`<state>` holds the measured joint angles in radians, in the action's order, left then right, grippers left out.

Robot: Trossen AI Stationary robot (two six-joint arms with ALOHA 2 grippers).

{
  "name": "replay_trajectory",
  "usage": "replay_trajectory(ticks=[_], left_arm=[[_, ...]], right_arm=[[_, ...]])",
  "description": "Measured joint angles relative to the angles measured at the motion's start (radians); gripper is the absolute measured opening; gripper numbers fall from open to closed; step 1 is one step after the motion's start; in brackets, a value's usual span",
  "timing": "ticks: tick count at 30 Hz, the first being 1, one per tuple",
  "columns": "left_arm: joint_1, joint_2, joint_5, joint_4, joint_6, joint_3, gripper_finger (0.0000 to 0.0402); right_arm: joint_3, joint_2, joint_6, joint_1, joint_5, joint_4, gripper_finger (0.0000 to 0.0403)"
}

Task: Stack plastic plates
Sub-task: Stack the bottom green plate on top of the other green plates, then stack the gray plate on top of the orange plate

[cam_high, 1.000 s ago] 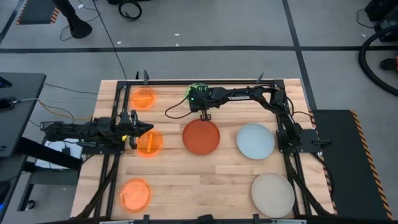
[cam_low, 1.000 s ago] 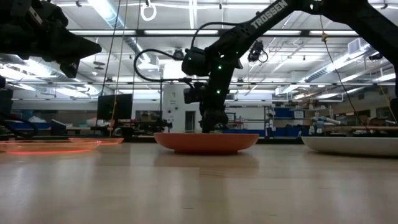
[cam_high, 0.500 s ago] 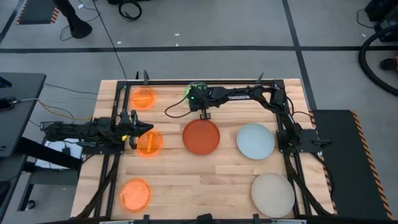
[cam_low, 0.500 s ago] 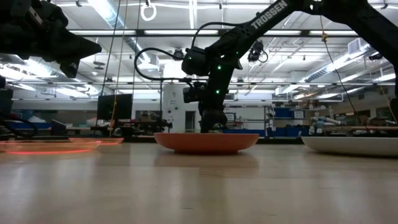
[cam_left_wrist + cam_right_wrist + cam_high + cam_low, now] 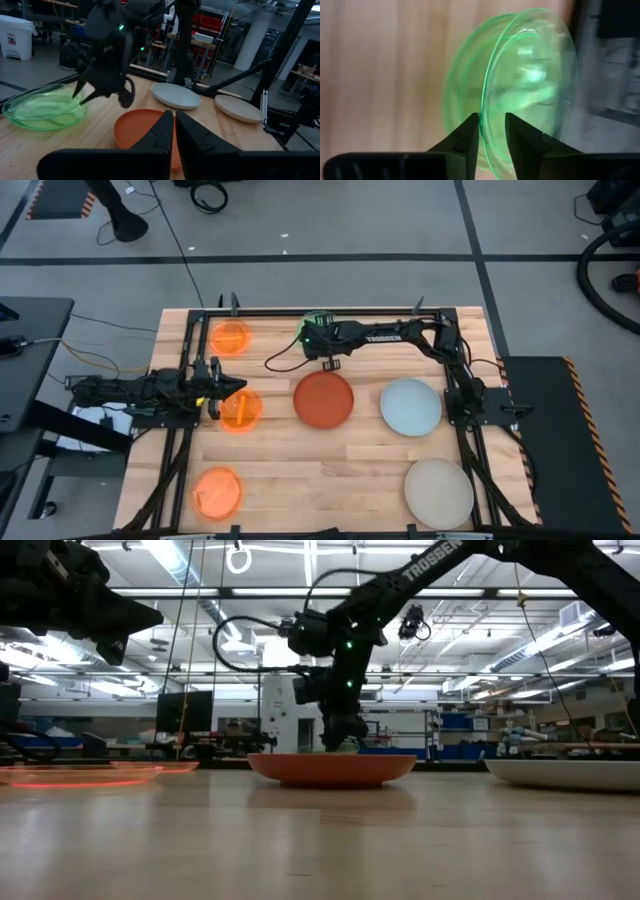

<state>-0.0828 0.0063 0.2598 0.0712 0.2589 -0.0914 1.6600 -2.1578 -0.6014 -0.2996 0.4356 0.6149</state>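
— What lay around the right gripper (image 5: 329,364) on the desk (image 5: 330,480)?

— It hung at the far side of the desk, just behind the far rim of the red-orange plate (image 5: 323,400). The green plates (image 5: 44,106) were under the right arm's wrist, mostly covered by it in the high view. In the right wrist view there seemed to be two green rims, one in the other, but I could not tell it for sure. To the right of the red-orange plate lay the pale blue plate (image 5: 410,406), and the beige plate (image 5: 438,492) was near the front right corner.

— And on the left side?

— Three orange plates: one at the far left (image 5: 230,337), one at the front left (image 5: 217,491), and the middle one (image 5: 241,409) directly before the left gripper (image 5: 222,389), which waited at the left edge.

— How stood the jaws?

— The right jaws pointed down and were a little apart, a narrow gap, with a green plate's rim between them. The left jaws were almost together, with only a thin slit between them, also empty.

— How did the plates lie?

— All but the green one between the right jaws lay flat on the desk with the hollow side up. They were round, so no long axis. None of the separate plates touched another. In the low view the red-orange plate stood in front of the right gripper and hid its fingertips (image 5: 345,740) partly.
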Motion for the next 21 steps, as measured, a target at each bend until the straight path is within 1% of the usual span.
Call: replay_trajectory(ticks=[2, 5, 9, 12, 14, 16, 19, 21], left_arm=[[0.000, 0.000, 0.000, 0.000, 0.000, 0.000, 0.0027], [0.000, 0.000, 0.000, 0.000, 0.000, 0.000, 0.0027], [0.000, 0.000, 0.000, 0.000, 0.000, 0.000, 0.0027], [0.000, 0.000, 0.000, 0.000, 0.000, 0.000, 0.0027], [0.000, 0.000, 0.000, 0.000, 0.000, 0.000, 0.0027], [0.000, 0.000, 0.000, 0.000, 0.000, 0.000, 0.0027], [0.000, 0.000, 0.000, 0.000, 0.000, 0.000, 0.0027], [0.000, 0.000, 0.000, 0.000, 0.000, 0.000, 0.0027]], right_arm=[[0.044, 0.002, 0.001, 0.024, 0.033, 0.048, 0.0120], [0.101, 0.009, 0.004, 0.068, 0.027, 0.091, 0.0133], [0.151, 0.015, 0.009, 0.111, 0.064, 0.169, 0.0139], [0.167, 0.015, 0.083, 0.135, 0.092, 0.310, 0.0138], [0.172, 0.019, 0.189, 0.153, 0.085, 0.434, 0.0137], [0.172, 0.026, 0.327, 0.179, 0.054, 0.572, 0.0137], [0.172, 0.047, 0.586, 0.219, -0.035, 0.770, 0.0137], [0.168, 0.071, 0.784, 0.252, -0.091, 0.858, 0.0137]])
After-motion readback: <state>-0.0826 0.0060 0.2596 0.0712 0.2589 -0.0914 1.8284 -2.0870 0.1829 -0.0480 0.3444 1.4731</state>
